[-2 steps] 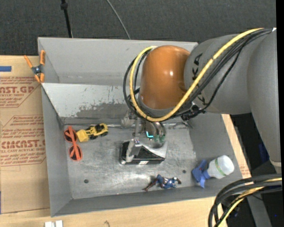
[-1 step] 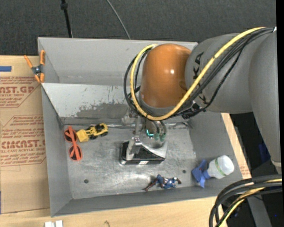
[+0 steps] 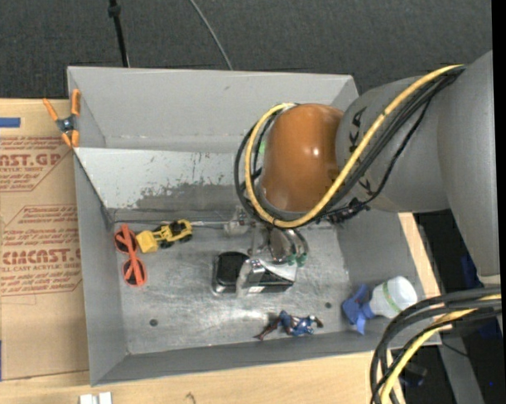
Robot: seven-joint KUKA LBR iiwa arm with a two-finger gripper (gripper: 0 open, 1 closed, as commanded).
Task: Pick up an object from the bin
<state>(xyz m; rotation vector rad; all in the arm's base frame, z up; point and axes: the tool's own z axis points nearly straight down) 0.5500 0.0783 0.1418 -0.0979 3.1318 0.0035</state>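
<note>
The black rounded object (image 3: 228,272), the thing nearest the gripper, lies flat near the middle of the floor of the bin (image 3: 182,311), apart from every wall. The gripper (image 3: 273,265) is seen low in the bin just to the view's right of the black rounded object, touching it or nearly so. Whether it is spread or pressed together cannot be told, since the orange wrist cover (image 3: 297,158) and the cables overhang it, and nothing can be confirmed as gripped. The step in hand is judged to be the last approach to a grasp. For a sound grasp, the gripper should be centred over the black rounded object rather than beside it, lowered until the floor is almost met, and closed across the narrower width. A smooth, rounded shell is likely to slip out if it is caught only at an edge. The lift should be made straight up. Farther out, room is given. A yellow toy vehicle (image 3: 167,235) and an orange-red looped item (image 3: 131,257) lie well apart to the view's left of the black rounded object. A small dark-and-blue item (image 3: 290,324) lies near it toward the view's bottom. A blue and white item (image 3: 379,300) rests well apart to its right against the bin wall. None of these should be disturbed by the closing motion.
</note>
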